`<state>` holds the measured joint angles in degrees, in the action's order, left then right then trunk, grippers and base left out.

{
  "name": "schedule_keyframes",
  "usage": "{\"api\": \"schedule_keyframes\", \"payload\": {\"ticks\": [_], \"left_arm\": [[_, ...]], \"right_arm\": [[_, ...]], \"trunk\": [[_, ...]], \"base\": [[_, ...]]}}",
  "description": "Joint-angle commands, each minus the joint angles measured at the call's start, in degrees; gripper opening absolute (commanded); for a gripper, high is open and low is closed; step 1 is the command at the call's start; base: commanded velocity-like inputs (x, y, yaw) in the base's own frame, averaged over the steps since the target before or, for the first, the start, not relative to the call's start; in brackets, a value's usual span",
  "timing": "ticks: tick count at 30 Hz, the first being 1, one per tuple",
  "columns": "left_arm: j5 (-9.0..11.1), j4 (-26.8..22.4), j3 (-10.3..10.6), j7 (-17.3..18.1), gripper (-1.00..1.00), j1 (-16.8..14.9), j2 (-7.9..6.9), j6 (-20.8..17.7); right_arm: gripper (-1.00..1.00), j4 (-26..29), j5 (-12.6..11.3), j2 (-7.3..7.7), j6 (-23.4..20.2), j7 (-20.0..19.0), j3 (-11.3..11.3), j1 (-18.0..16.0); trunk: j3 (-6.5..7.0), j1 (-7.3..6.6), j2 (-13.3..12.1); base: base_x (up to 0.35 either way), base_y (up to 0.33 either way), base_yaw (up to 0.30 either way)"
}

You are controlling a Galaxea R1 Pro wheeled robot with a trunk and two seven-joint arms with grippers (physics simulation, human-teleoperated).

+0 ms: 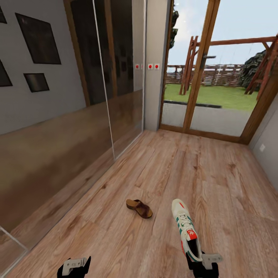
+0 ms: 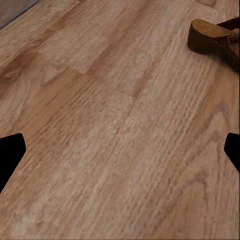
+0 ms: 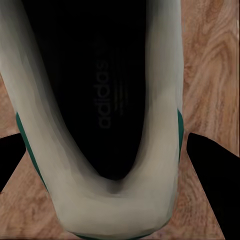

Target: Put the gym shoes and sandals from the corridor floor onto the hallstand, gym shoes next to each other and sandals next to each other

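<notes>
One off-white gym shoe (image 1: 186, 228) with green stripes and a red tongue points away from me at the lower right of the head view. My right gripper (image 1: 201, 265) is shut on its heel. In the right wrist view the dark heel opening (image 3: 100, 100) lies between the two black fingers (image 3: 212, 190), which press on both sides. A dark brown sandal (image 1: 139, 208) lies on the corridor floor (image 1: 162, 166) left of the shoe, and its heel end (image 2: 212, 40) shows in the left wrist view. My left gripper (image 1: 74, 268) hangs open above bare planks. The hallstand is out of view.
A long mirrored wall with glass panels (image 1: 104, 77) runs along the left. A wood-framed glass door (image 1: 200, 65) to a garden closes the far end. A grey wall (image 1: 266, 143) bounds the right side. Wide plank floor lies ahead.
</notes>
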<state>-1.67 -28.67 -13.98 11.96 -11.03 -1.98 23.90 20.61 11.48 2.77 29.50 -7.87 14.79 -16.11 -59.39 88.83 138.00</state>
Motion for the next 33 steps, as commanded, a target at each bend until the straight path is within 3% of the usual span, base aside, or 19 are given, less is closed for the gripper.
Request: {"api": "schedule_keyframes", "payload": {"ticks": [1, 17, 33], "left_arm": [[-0.2, 0.0, -0.4, 0.5, 1.0, 0.0, 0.04, 0.1], [-0.2, 0.0, -0.4, 0.5, 1.0, 0.0, 0.04, 0.1], [-0.2, 0.0, -0.4, 0.5, 1.0, 0.0, 0.04, 0.1]], "right_arm": [[-1.0, 0.0, 0.4, -0.07, 0.2, -0.4, 0.5, -0.1], [-1.0, 0.0, 0.4, -0.13, 0.2, -0.4, 0.5, -0.1], [-1.0, 0.0, 0.4, -0.13, 0.2, -0.4, 0.5, -0.1]], "trunk": [[-0.05, -0.01, 0.0], [-0.05, -0.01, 0.0], [-0.05, -0.01, 0.0]], "base": [[0.0, 0.0, -0.276], [0.01, 0.01, -0.276], [0.14, 0.247, -0.276]]}}
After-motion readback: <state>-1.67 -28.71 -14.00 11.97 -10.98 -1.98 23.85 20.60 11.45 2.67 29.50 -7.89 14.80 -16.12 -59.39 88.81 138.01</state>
